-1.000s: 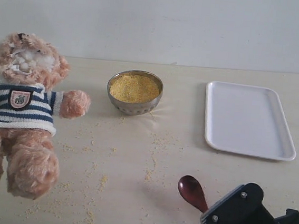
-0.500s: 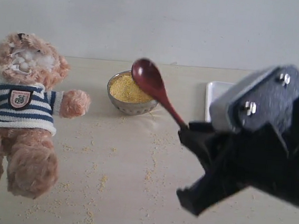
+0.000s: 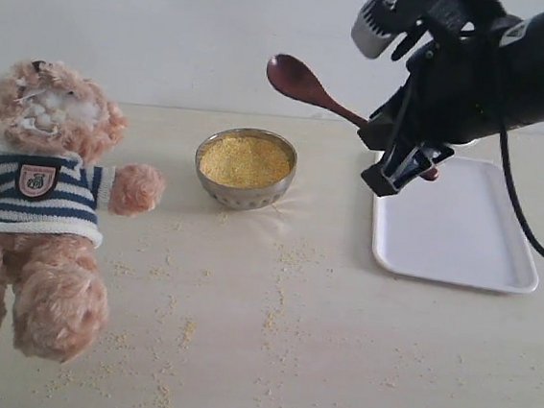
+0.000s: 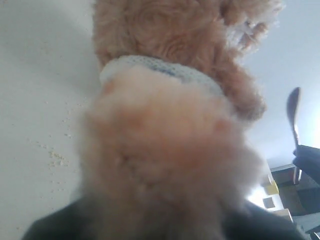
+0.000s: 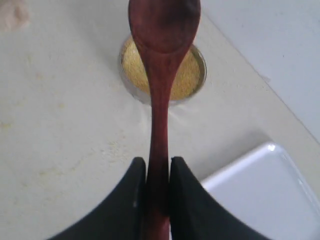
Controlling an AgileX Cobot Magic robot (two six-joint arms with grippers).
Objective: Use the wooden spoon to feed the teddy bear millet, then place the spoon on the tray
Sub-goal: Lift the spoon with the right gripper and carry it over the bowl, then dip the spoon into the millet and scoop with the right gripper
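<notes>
The teddy bear [image 3: 42, 191] sits at the left of the exterior view; its fur [image 4: 170, 75] fills the left wrist view. My left gripper [image 4: 165, 222] shows only as dark shapes on both sides of a blurred furry limb, and seems closed on it. My right gripper [image 3: 374, 129] hangs high over the tray's near-left corner, shut on the wooden spoon [image 3: 298, 79] by its handle. The spoon [image 5: 160, 90] points at the steel bowl [image 3: 242, 193] and looks empty. Millet [image 3: 245, 161] is heaped in the bowl. The white tray [image 3: 458, 222] lies at the right.
Loose millet grains [image 3: 177, 335] are scattered over the table between the bear and the bowl and toward the front edge. A pale wall stands behind the table. The right arm's cable [image 3: 522, 214] hangs over the tray.
My right gripper has risen from the front edge of the table with the spoon, swinging up and back to above the tray's left end. The bear, bowl and tray stay put.
</notes>
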